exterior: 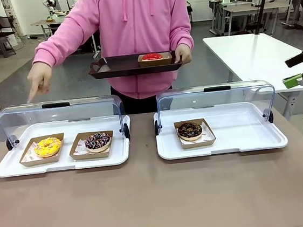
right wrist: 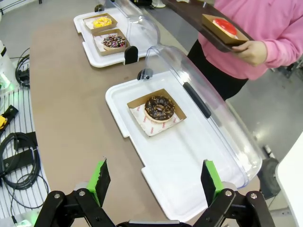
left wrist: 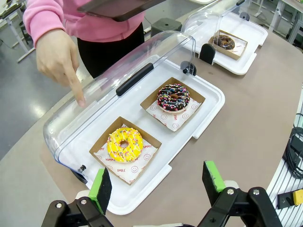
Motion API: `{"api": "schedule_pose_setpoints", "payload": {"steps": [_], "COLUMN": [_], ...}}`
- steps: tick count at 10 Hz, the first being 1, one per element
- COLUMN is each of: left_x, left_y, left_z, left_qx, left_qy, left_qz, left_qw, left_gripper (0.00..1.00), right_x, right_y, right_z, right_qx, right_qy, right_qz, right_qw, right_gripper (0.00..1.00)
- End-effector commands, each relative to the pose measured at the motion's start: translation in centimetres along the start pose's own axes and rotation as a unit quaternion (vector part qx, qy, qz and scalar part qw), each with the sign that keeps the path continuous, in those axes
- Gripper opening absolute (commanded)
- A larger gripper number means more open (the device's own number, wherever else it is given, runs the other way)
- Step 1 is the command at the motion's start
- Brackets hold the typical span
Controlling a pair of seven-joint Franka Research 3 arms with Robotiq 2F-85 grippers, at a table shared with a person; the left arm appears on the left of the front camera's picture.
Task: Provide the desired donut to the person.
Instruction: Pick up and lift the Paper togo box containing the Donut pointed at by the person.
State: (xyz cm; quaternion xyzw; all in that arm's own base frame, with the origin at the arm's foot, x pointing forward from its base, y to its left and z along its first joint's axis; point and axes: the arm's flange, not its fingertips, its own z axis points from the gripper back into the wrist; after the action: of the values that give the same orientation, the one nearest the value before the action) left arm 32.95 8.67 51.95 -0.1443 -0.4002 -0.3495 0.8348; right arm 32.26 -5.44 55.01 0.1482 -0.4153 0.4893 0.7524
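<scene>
pink-sleeved hand [exterior: 38,79] points toward yellow donut [exterior: 47,146], apparently marking the choice; fingers of left gripper [left wrist: 156,177] and right gripper [right wrist: 155,172] wide open, empty.

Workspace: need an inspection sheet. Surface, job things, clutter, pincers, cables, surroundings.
Surface: brown table, no spills seen.
Job's things: yellow donut and sprinkled chocolate donut in left tray; dark donut in right tray; clear lids raised; person holds a dark tray with a red donut, hand pointing down at the left tray's yellow end.
Clutter: nothing seen.
Pincers: left pincer open, empty; right pincer open, empty.
Cables: black cables beside the table.
Surroundings: white table, other desks behind.
</scene>
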Motion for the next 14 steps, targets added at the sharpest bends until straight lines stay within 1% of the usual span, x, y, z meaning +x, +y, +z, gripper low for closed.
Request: {"api": "schedule_pose_setpoints", "payload": {"steps": [1,13,14], "left_x": [0.0,0.0,0.16], "left_y": [0.0,0.0,-0.22], "left_z": [-0.01,0.0,0.4], "left_qx": [-0.001,0.0,-0.095], "left_qy": [-0.003,0.0,0.05], "left_qz": [0.003,0.0,-0.072], "left_qw": [1.0,1.0,0.992], "left_gripper": [1.0,1.0,1.0], "right_x": [-0.08,-0.08,-0.08], "right_y": [-0.05,-0.05,-0.05], "right_z": [-0.05,-0.05,-0.05], "right_qx": [0.003,0.003,0.003], "right_qy": [-0.003,-0.003,-0.003], "right_qz": [-0.003,-0.003,-0.003], "right_qw": [1.0,1.0,1.0], "right_gripper": [1.0,1.0,1.0]}}
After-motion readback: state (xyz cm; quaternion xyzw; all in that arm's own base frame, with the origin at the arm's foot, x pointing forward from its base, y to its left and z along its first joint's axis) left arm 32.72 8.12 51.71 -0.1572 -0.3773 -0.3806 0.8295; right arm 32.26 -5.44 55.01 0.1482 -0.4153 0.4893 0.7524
